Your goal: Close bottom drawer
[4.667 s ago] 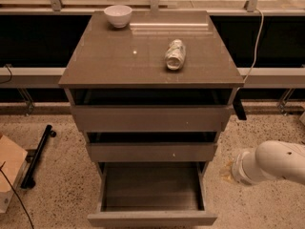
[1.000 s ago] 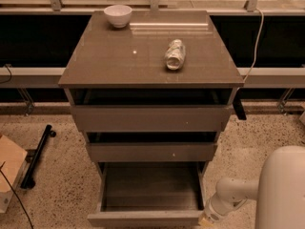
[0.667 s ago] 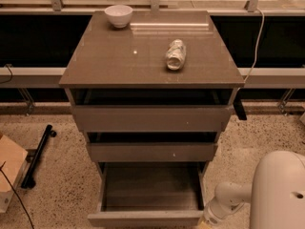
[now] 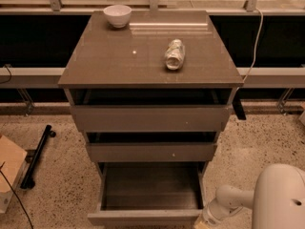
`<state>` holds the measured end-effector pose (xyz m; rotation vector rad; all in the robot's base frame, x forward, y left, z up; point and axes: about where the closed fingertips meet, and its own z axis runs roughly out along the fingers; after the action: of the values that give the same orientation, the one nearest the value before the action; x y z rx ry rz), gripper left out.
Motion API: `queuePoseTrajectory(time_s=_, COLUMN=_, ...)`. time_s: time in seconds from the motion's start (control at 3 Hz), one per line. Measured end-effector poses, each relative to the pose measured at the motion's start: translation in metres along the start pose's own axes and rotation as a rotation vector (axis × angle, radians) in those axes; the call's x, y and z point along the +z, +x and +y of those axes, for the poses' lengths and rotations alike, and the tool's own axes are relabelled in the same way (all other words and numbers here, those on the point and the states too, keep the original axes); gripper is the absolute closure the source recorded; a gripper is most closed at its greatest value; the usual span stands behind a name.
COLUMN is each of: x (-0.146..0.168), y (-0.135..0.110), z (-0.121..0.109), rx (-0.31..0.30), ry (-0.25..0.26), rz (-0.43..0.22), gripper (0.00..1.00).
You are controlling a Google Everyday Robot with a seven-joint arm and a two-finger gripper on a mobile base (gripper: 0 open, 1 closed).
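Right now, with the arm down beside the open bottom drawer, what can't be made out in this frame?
- Gripper, at the right front corner of the grey-brown bottom drawer: its end is cut off by the camera view's bottom edge, so contact is unclear.
- Bottom drawer's flat front: cropped by the same edge.
- Middle drawer and top drawer interiors: hidden in shadow.
- Crumpled silvery item on the cabinet top: too blurred to identify.

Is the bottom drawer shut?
No, the bottom drawer is pulled out, its inside showing; the tool sits by its front right corner.
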<state>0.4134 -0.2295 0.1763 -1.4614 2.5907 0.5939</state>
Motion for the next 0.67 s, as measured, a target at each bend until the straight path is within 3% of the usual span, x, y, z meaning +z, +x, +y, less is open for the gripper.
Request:
queuePoseTrajectory(time_s=0.33, x=0.0, y=-0.001, z=-0.001, rx=-0.001, ry=0.0, rz=-0.006, gripper=1.0)
queuePoseTrajectory(time_s=0.67, x=0.008, y=-0.02, z=-0.01, rx=-0.034, ry=0.01, rz=-0.078, gripper=1.0)
